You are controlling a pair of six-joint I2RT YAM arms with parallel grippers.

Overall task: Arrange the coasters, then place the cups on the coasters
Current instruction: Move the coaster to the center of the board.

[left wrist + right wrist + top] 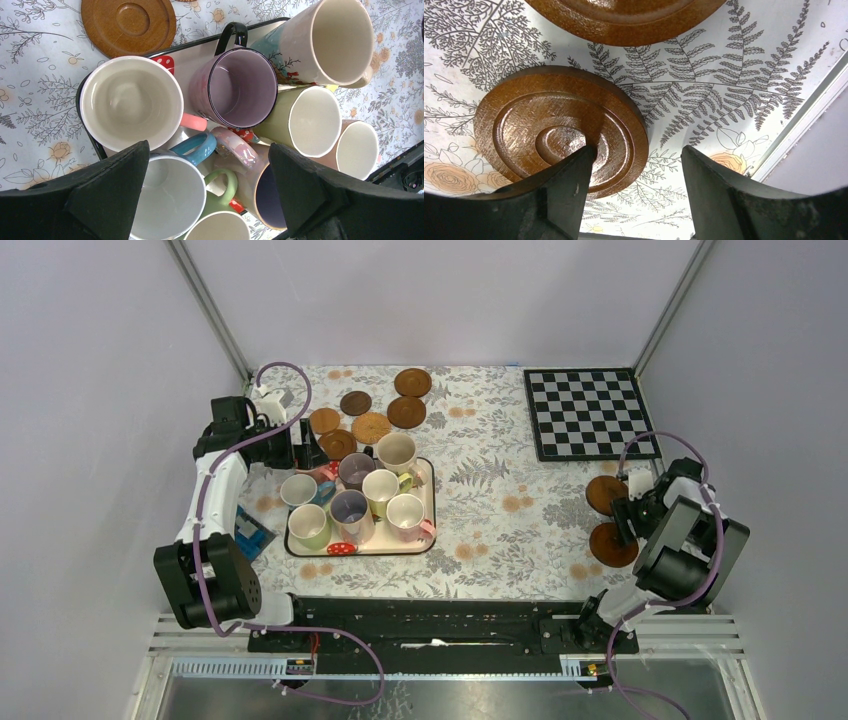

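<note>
**Coasters in two groups, cups all on the tray**

Six coasters lie loose at the far side of the surface, just beyond the tray. Two more lie well apart from them near the right edge, on the near side of the checkerboard mat. None has a cup on it.

The cups stand upright, packed tight on the tray with rims close together. At least seven show from above. The left wrist view shows one more, a white cup, under the pincer.

Your left pincer hovers over the tray's far-left corner with its jaws wide apart. It grips nothing, and the cup mouths are right below.

Your right pincer is low over one of the two right-hand coasters, jaws apart. One finger is over the disc's top. The other is past its rim, over the patterned cloth. You can't tell from these views whether either finger touches. The second coaster lies just beyond, not touching the first.
</note>
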